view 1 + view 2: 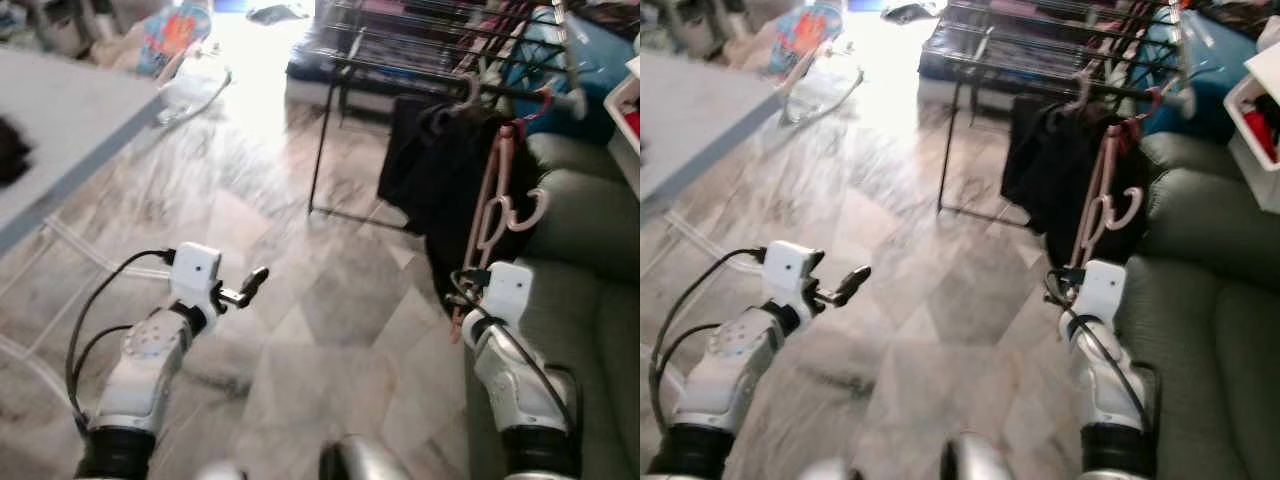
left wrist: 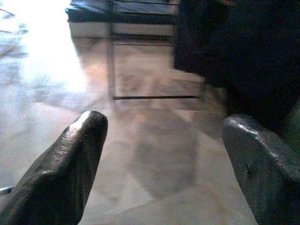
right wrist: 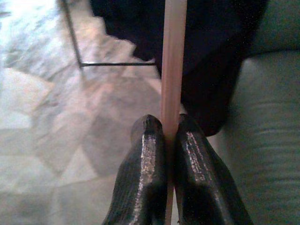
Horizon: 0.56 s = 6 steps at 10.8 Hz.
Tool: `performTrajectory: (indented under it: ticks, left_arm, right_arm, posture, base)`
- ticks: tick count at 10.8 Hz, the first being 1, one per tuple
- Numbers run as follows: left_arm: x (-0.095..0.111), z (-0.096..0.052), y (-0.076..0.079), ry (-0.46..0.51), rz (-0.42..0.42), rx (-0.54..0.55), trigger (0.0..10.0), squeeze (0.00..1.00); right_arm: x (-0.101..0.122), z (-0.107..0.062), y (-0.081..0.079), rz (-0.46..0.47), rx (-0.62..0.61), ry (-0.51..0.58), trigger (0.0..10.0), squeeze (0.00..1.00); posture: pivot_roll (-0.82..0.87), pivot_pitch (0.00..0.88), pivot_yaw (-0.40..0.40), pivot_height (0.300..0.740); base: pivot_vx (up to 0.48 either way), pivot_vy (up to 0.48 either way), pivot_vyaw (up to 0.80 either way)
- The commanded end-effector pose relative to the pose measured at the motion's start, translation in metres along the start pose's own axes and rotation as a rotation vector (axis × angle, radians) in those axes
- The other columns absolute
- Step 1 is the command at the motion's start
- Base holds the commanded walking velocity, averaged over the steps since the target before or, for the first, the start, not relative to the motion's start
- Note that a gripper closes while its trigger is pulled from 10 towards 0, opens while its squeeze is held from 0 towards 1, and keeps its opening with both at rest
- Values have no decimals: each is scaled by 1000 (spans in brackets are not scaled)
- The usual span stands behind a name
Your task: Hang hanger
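Left gripper [image 1: 245,288] at 9 o'clock, fingers wide apart, empty, over floor. Right gripper [image 3: 165,140] at 3 o'clock, pinched on pink hanger [image 1: 492,200], its hook near drying rack [image 1: 420,60] rail. Judged light, stiff, slick plastic; grip the straight bar.

Marble floor [image 1: 330,300] w/ drying rack [image 1: 400,60]
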<state>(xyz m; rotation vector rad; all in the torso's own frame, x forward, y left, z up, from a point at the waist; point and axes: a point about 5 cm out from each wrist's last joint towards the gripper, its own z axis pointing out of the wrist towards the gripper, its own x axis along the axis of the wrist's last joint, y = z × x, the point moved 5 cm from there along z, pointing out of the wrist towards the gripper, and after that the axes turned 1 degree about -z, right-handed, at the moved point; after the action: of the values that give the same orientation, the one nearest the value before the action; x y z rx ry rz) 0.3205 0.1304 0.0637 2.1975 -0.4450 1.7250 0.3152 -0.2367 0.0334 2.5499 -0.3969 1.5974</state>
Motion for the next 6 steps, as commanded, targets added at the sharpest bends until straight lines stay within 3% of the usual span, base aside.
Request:
performTrajectory:
  ticks: [1, 3, 4, 6]
  left_arm:
    - [1, 0, -4, -5, 33, 7, 10000, 0]
    - [-1, 1, -5, -15, 32, 17, 10000, 0]
    - [-1, 1, -4, -21, 28, 14, 10000, 0]
    - [-3, 2, -4, -30, 27, 12, 10000, 0]
  right_arm:
    - [7, 1, -3, 4, 2, 20, 10000, 0]
    - [11, 3, -2, 3, 3, 26, 10000, 0]
    - [10, 3, 0, 1, 1, 22, 10000, 0]
    - [7, 3, -2, -1, 6, 14, 10000, 0]
  posture:
    - [-46, 73, -84, 740]
    - [-47, 72, -84, 740]
    - [-46, 72, -84, 740]
    - [-47, 72, -84, 740]
  base:
    - [454, 0, 0]
    - [444, 0, -800]
    - [330, 349, 0]
    - [263, 401, -800]
